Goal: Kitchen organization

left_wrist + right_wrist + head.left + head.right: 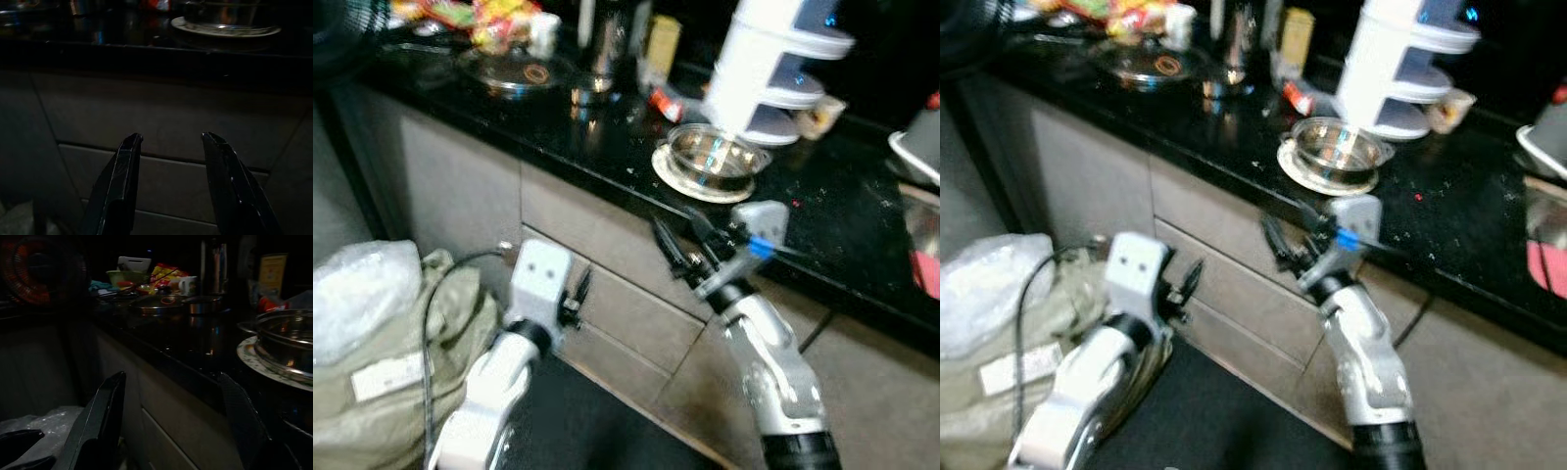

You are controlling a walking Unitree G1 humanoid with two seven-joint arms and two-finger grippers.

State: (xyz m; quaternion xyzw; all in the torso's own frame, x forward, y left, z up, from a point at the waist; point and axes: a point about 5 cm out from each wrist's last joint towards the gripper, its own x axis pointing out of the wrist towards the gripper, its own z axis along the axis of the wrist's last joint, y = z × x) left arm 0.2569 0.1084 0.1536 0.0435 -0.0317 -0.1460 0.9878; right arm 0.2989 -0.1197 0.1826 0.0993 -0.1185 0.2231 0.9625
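Observation:
A steel bowl (716, 154) sits on a patterned plate (676, 176) near the front edge of the black counter (842, 211). Just below and in front of that edge, my right gripper (682, 238) is raised, open and empty; in its wrist view the bowl (286, 340) lies just beyond one finger (239, 416). My left gripper (578, 292) is lower, in front of the grey drawer fronts (626, 294), also open with nothing between its fingers (120, 181).
A white tiered container (773, 69) stands behind the bowl. Further left on the counter are a lidded pan (519, 73), a steel cup (592, 93), a red packet (666, 103) and snack bags (494, 20). A sink (922, 230) is at the right. A stuffed bag (382, 343) sits on the floor at the left.

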